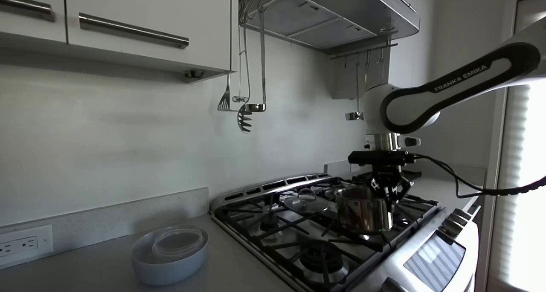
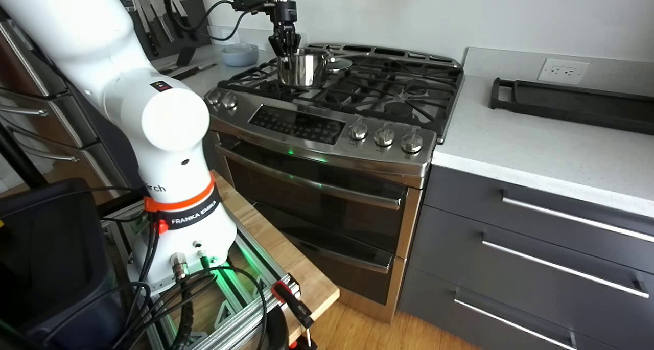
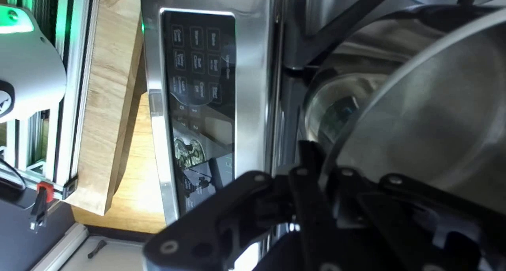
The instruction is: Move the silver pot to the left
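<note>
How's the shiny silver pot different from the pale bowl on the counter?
The shiny silver metal pot reflects things; the pale bluish round bowl looks duller. The pot's walls go straight up, while the bowl narrows toward its bottom. The jaws pinch the pot's rim; nothing grips the bowl. Both are round and open on top.

Kitchen. Gas stove (image 2: 352, 153) with burners (image 2: 398, 108), front knobs (image 2: 384, 136) and an oven door (image 2: 327, 214) below. Range hood (image 1: 315, 21) above it; ladle (image 1: 256, 107) and slotted turner (image 1: 225, 100) hang near. Knives (image 2: 156, 2) sit on a dark wall board (image 2: 194, 2). White wall cabinet (image 1: 149, 8); pale table (image 2: 536, 145) beside the stove, drawers (image 2: 452, 237) under it. Whether home kitchen or other, cannot tell.
</note>
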Robot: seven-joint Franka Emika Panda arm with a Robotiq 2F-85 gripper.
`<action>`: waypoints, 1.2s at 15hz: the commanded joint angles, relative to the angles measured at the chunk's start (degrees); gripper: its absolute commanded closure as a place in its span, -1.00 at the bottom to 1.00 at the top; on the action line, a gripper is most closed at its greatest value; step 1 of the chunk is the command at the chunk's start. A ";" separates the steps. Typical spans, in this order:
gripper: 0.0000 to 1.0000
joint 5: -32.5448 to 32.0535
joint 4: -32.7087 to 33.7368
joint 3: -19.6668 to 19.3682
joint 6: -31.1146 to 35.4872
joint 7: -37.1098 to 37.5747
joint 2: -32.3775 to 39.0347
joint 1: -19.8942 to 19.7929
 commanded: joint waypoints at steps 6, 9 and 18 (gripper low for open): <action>0.90 0.60 0.06 0.77 -0.10 0.00 0.01 1.27; 0.98 0.68 0.46 1.15 -0.48 0.65 0.03 1.53; 0.98 1.84 2.69 4.16 -3.74 4.04 0.01 3.89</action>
